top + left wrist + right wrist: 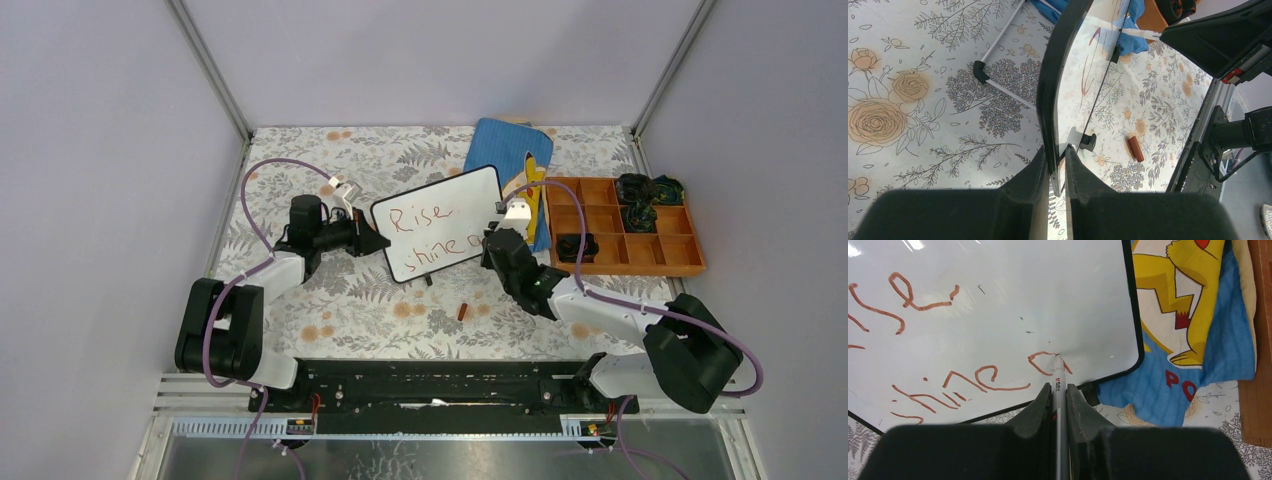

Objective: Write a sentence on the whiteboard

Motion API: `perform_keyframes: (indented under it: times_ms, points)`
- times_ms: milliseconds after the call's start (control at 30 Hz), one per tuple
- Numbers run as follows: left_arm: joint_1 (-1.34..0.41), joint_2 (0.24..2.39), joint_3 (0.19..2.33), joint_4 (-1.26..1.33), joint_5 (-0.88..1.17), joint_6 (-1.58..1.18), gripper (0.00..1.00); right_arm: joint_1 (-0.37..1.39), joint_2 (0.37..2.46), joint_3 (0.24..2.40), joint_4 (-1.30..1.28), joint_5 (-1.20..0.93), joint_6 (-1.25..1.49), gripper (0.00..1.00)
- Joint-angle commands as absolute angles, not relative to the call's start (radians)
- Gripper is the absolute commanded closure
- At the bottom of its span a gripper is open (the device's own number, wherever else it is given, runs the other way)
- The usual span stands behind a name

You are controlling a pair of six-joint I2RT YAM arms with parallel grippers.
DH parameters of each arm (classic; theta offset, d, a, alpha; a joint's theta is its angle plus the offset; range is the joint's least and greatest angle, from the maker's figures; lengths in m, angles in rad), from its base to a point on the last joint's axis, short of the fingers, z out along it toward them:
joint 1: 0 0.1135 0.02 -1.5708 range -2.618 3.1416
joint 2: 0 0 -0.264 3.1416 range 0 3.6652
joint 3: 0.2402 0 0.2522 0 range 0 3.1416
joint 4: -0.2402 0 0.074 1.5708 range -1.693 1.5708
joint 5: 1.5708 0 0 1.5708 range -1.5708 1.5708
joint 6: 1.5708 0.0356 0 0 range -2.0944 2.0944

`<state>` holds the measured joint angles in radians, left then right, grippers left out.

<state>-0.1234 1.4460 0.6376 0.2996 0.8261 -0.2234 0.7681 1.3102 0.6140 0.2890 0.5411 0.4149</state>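
Note:
The whiteboard [437, 222] stands tilted mid-table, with red-brown writing "Rise" and "shine" plus a started letter. My left gripper [372, 240] is shut on its left edge; in the left wrist view the black frame [1050, 90] sits between the fingers [1058, 155]. My right gripper [492, 245] is shut on a grey marker [1058, 382]. The marker's tip touches the board [998, 305] at the last started letter, near its lower right corner. A red-brown marker cap [462, 311] lies on the cloth in front of the board and also shows in the left wrist view [1135, 148].
A blue Pikachu pouch [510, 152] lies behind and right of the board and also shows in the right wrist view [1198, 340]. An orange compartment tray [622, 228] with dark objects stands at the right. A flowered tablecloth [350, 300] covers the table. Grey walls enclose the sides.

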Motion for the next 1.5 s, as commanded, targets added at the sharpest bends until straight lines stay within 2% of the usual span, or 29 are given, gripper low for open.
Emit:
perform_keyframes:
  times_ms: [0,1467]
  points:
    - [-0.123,1.462,0.612,0.201,0.707,-0.150,1.00,0.759,1.324,0.674,0.339,0.581,0.402,1.00]
    - [-0.126,1.465,0.616,0.198,0.703,-0.149,1.00,0.709,1.287,0.647,0.299,0.572,0.408,1.00]
